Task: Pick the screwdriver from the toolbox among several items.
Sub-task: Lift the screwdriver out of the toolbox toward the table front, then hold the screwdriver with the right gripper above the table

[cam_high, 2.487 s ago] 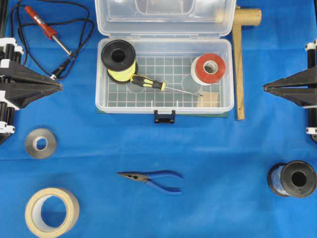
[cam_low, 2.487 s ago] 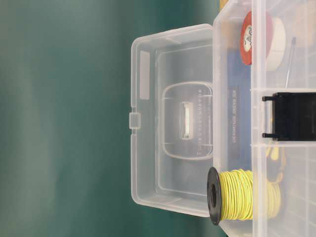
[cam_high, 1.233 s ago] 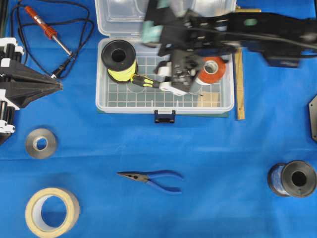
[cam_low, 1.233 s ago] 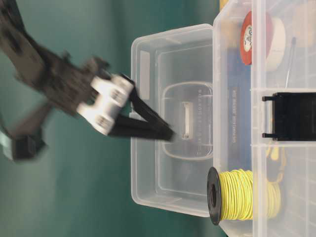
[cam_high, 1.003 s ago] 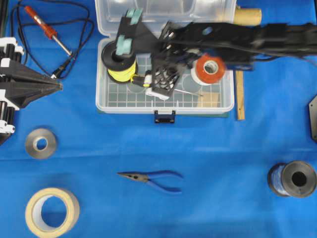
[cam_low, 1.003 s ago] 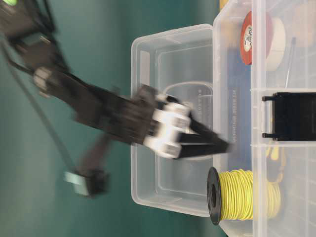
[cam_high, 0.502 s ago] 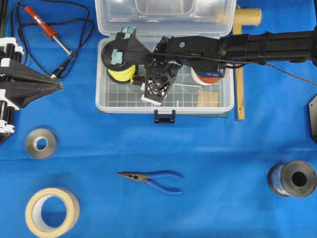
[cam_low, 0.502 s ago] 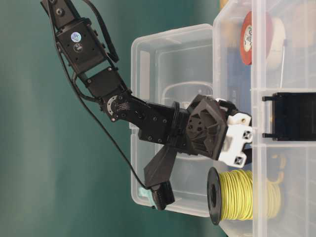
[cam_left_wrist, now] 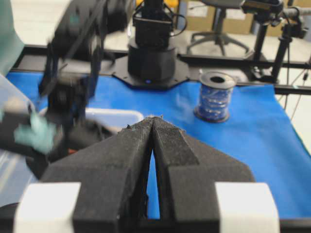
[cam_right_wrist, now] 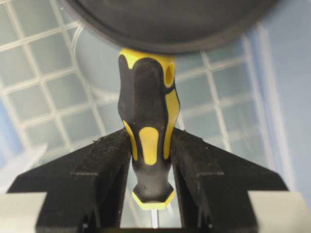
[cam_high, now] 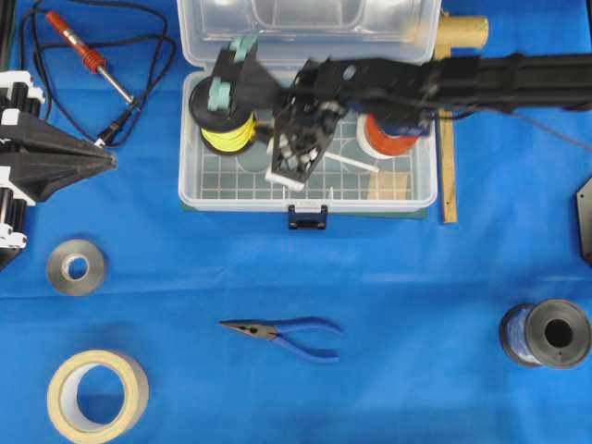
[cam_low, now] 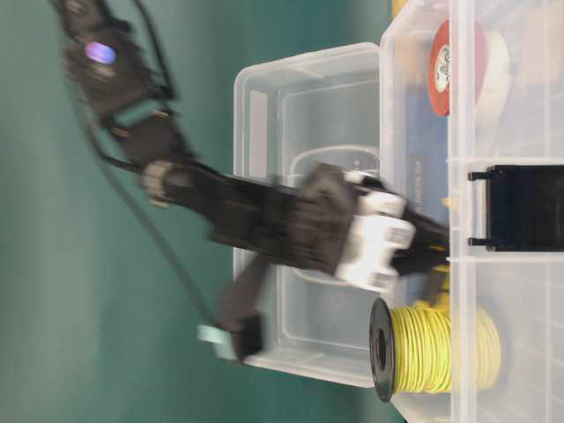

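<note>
At the far left of the overhead view the left pincer [cam_high: 109,161] is held high above the blue cloth-covered tabletop [cam_high: 416,305], its black fingers [cam_left_wrist: 133,160] pressed together to a point, nothing between them. Behind it lies the red-handled soldering iron [cam_high: 81,51] inside loops of its black cord. Nearer the front on that side sit a grey roll of tape [cam_high: 76,267] and a larger cream roll of masking tape [cam_high: 97,395], well apart from each other.

In the middle stands the clear plastic toolbox [cam_high: 199,185] with a gridded floor, lid thrown back and black latch at the front. A black spool of yellow wire [cam_high: 227,137] sits in its left end. Just beside the spool, inside the box, the right pincer [cam_high: 282,153] reaches down from an arm stretching in from the right. In the right wrist view its black fingers [cam_right_wrist: 104,162] clamp both sides of the black-and-yellow striped screwdriver [cam_right_wrist: 148,131] at the lower handle, the handle's butt end up against the spool's black rim.

In front of the box lie blue-handled needle-nose pliers [cam_high: 282,333]. A red-and-white tape roll [cam_high: 393,139] occupies the box's right end, a wooden stick [cam_high: 448,166] runs alongside the box, and a black spool of blue wire [cam_high: 548,334] stands at the front right.
</note>
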Controlling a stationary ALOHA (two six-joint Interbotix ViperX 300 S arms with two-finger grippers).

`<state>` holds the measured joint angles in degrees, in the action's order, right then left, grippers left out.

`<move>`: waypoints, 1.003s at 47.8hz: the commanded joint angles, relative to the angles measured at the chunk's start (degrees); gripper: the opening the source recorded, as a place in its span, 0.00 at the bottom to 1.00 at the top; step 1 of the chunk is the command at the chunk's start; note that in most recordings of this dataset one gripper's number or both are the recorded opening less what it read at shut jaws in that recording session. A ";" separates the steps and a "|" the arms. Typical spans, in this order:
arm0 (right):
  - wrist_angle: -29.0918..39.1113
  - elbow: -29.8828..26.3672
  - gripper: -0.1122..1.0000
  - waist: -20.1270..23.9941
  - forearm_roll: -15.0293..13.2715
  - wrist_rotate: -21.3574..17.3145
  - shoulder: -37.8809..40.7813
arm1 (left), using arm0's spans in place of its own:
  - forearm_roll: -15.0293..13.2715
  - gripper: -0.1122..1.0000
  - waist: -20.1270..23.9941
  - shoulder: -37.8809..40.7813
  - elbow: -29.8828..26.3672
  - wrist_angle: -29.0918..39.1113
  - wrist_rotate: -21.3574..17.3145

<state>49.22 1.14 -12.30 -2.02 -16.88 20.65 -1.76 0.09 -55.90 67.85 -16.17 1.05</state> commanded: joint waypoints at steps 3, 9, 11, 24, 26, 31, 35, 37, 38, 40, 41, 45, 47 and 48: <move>4.83 -0.97 0.37 1.05 -0.09 -0.35 -8.88 | -0.18 0.10 0.00 -0.26 -0.97 -0.18 0.00; 9.14 -1.14 0.37 3.25 -0.26 -2.37 -14.77 | -0.09 0.10 0.09 -0.62 -1.05 -0.09 0.00; 10.20 -1.14 0.37 4.13 -0.26 -3.25 -16.26 | -0.09 0.10 0.09 -0.62 -1.05 -0.09 0.00; 11.07 -1.93 0.37 16.00 -0.70 -11.16 -17.14 | -0.18 0.10 0.09 -0.70 -1.05 -0.26 0.09; 10.11 -2.46 0.37 17.84 -1.32 -12.48 -15.91 | -0.18 0.10 0.09 -0.70 -1.05 -0.35 0.00; 8.70 -4.75 0.37 22.06 -3.52 -16.08 -11.07 | -0.18 0.10 0.00 -0.97 -1.05 -0.44 0.00; 8.44 -6.86 0.37 23.82 -4.13 -17.93 -6.50 | -0.18 0.10 0.09 -1.14 -1.05 -0.44 0.00; 8.53 -7.82 0.37 24.35 -4.13 -18.54 -4.22 | -0.18 0.10 0.09 -1.14 -1.05 -0.35 0.00; 8.44 -8.35 0.37 24.61 -4.13 -18.72 -2.99 | -0.18 0.10 0.00 -1.23 -1.05 -0.35 0.00; 8.26 -9.14 0.37 24.96 -4.13 -18.98 -0.79 | -0.18 0.10 0.00 -1.23 -1.05 -0.44 0.00; 8.26 -9.49 0.37 25.14 -4.13 -18.98 0.35 | -0.18 0.10 0.09 -1.23 -1.14 -0.44 0.00; 7.21 -10.55 0.37 25.40 -4.04 -19.16 4.39 | -0.18 0.10 0.00 -1.32 -1.05 -0.44 0.00; 6.42 -10.63 0.37 25.40 -4.04 -19.16 5.71 | -0.18 0.10 0.09 -1.41 -0.97 -0.53 0.00; 5.71 -10.63 0.37 25.40 -4.04 -19.16 6.50 | -0.18 0.10 0.09 -1.41 -1.05 -0.44 0.00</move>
<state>56.60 -7.91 13.01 -5.89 -36.04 26.72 -1.85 0.09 -57.57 67.85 -16.08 1.05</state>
